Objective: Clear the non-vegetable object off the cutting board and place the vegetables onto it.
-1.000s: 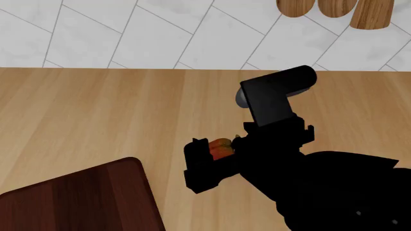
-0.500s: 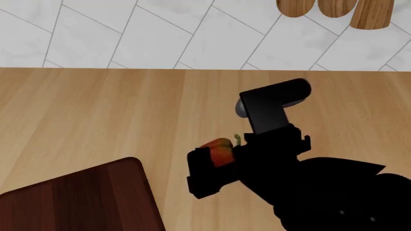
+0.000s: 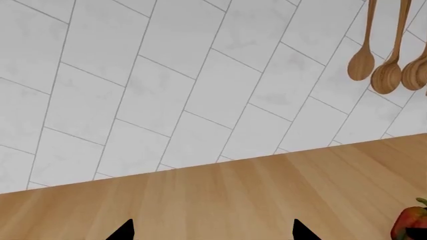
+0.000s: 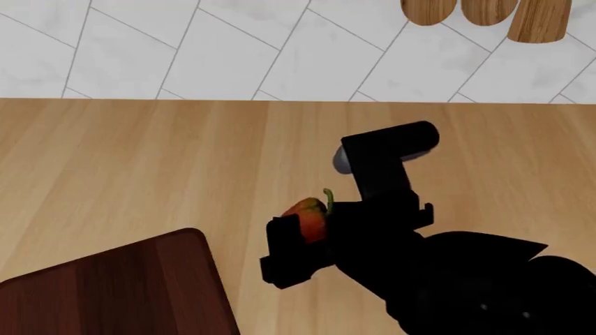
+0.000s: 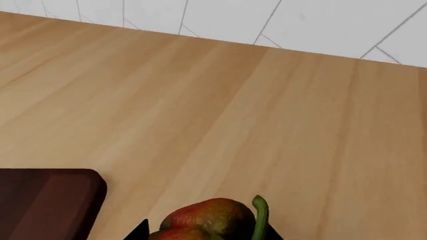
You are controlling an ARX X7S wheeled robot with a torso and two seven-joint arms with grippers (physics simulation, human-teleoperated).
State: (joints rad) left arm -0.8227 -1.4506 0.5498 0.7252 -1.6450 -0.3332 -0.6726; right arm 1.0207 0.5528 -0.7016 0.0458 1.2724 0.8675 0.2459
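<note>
My right gripper (image 4: 300, 230) is shut on a red bell pepper (image 4: 308, 215) with greenish patches and a curved green stem, held above the light wood countertop (image 4: 139, 160). The right wrist view shows the pepper (image 5: 203, 220) filling the space between the gripper's (image 5: 207, 234) fingertips. The dark reddish-brown cutting board (image 4: 112, 286) lies at the lower left, a short way left of the pepper; one rounded corner of the board (image 5: 47, 200) shows. The shown part of the board is bare. My left gripper (image 3: 213, 235) is open over bare counter, with the pepper (image 3: 410, 225) off to one side. The non-vegetable object is out of view.
A white tiled wall (image 4: 186, 49) rises behind the counter. Wooden spoons (image 4: 465, 12) hang on it at the upper right, also seen as spoons (image 3: 363, 65) in the left wrist view. My black right arm (image 4: 447, 279) covers the counter's lower right.
The right gripper has moved slightly left with the pepper in it, towards the board. The pepper's stem now shows more.
</note>
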